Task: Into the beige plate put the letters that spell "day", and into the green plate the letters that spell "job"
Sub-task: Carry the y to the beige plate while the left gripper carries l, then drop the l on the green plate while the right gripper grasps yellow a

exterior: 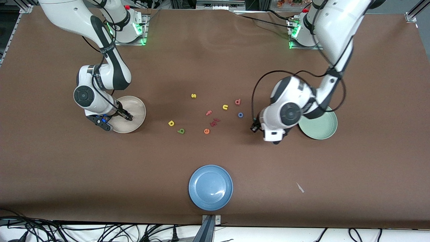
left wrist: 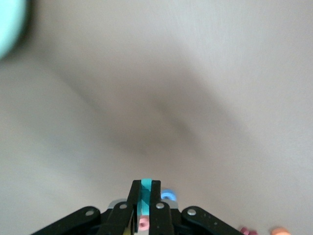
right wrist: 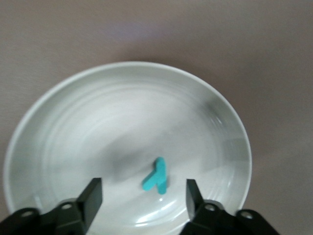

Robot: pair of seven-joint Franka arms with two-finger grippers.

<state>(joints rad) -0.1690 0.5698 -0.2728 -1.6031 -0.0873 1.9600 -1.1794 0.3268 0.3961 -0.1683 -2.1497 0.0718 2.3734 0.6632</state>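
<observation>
Over the beige plate [exterior: 140,110] my right gripper [right wrist: 142,186] stands open. The teal y [right wrist: 157,176] lies flat in that plate [right wrist: 73,122], below its spread fingers. My left gripper [left wrist: 145,184] is shut on a short teal stroke, the j [left wrist: 146,195], above the table just beside the green plate [exterior: 322,129]. On the table between the plates lie the yellow bowl letter [exterior: 171,123], the green letter [exterior: 181,131], the blue o [exterior: 240,115] and the pinkish-red bowl-and-stem letter [exterior: 238,102].
Other letters lie in the same cluster: a yellow s [exterior: 193,96], a yellow u/n shape [exterior: 225,107], a pink f [exterior: 209,113], an orange e [exterior: 206,131] and dark red pieces [exterior: 215,121]. A blue plate [exterior: 210,187] sits nearest the front camera.
</observation>
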